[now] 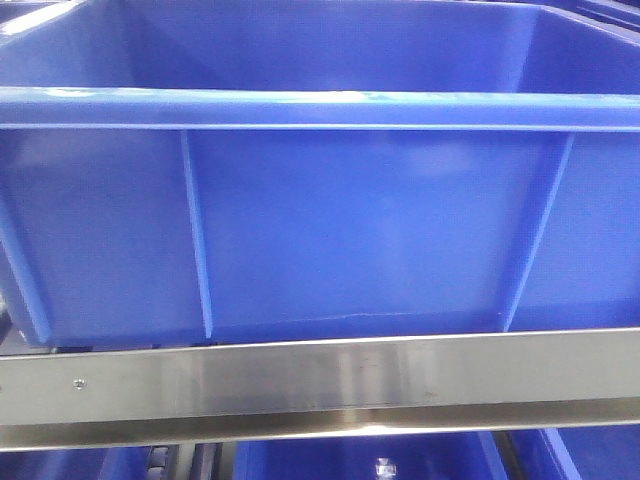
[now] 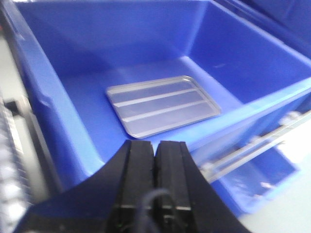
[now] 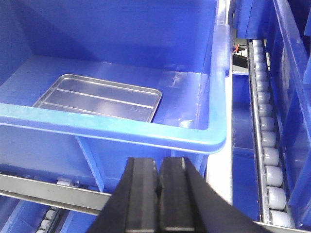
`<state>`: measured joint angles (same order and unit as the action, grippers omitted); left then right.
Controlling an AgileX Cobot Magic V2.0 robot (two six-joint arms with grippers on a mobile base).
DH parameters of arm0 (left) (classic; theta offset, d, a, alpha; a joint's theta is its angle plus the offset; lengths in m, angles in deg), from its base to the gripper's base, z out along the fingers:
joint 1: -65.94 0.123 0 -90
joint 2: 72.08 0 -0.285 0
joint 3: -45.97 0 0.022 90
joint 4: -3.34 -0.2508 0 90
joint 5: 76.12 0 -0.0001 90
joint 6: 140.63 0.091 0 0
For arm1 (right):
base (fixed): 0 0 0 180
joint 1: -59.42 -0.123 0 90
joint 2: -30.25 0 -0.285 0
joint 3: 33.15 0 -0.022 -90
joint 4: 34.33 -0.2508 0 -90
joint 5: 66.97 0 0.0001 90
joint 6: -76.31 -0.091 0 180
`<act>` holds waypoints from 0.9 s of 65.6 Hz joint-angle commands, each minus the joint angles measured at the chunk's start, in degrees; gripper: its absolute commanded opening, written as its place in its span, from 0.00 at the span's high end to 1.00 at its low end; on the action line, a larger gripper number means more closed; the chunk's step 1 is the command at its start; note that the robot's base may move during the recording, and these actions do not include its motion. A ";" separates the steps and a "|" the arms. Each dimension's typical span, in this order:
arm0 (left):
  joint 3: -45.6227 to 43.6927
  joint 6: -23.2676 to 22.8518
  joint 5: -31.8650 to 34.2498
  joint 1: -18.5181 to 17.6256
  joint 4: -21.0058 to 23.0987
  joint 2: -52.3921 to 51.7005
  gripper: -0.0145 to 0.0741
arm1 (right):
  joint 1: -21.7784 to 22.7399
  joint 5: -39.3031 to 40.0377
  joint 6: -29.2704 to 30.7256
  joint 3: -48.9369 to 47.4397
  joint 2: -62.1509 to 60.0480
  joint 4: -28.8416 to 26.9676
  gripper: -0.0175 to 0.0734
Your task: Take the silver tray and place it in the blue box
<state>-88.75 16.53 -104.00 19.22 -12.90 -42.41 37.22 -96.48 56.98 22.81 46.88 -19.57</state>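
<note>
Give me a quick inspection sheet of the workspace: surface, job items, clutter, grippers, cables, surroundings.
Surface: steel rack rail under the bin.
Job's things: shiny ridged silver tray lies flat on the floor of the deep blue plastic box.
Clutter: nothing seen.
Grippers: left gripper shut, empty, above the box's near rim; right gripper shut, empty, outside the box.
Cables: thin dark wire on the left gripper.
Surroundings: roller conveyor beside the box; more blue bins below.
</note>
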 commanded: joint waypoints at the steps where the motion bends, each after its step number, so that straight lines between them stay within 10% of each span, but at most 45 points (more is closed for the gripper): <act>1: -1.42 3.52 3.65 0.85 4.15 -0.19 0.94 | -0.17 5.40 0.55 -1.49 0.59 1.32 0.75; 20: 10.85 21.44 17.75 20.73 15.42 -10.69 0.94 | -0.17 5.28 0.55 -1.49 0.59 1.32 0.75; 36: 25.60 22.84 22.62 37.08 19.18 -22.71 0.94 | -0.17 5.12 0.55 -1.49 0.59 1.32 0.75; 46: 33.86 22.84 33.23 40.75 19.18 -23.41 0.94 | -0.17 5.07 0.55 -1.49 0.59 1.32 0.75; 59: 33.38 22.84 29.79 41.27 19.18 -23.41 0.94 | -0.17 4.66 0.55 -1.49 0.59 1.32 0.75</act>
<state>-55.18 39.37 -79.70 60.27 5.72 -64.88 37.22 -96.48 57.10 22.98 46.88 -19.57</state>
